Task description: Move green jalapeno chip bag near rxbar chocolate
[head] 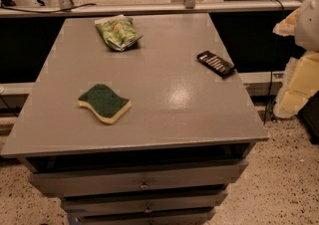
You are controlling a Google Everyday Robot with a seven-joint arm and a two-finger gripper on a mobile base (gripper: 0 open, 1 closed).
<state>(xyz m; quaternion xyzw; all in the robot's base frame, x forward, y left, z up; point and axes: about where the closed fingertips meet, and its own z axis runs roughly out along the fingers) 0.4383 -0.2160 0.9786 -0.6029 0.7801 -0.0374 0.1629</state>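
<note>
Green jalapeno chip bag (117,32): where is it seen?
— Upper left, well apart from the rxbar chocolate (215,63) at right. The gripper (310,17) is glimpsed at the upper right edge; it is open.

white arm (310,17), cream-yellow hand (295,87) at right edge

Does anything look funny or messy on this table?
A little. The rxbar chocolate lies slanted close to the right edge of the table, and the green jalapeno chip bag is crumpled. Nothing spilled. The gripper is partly in view at the right edge.
</note>
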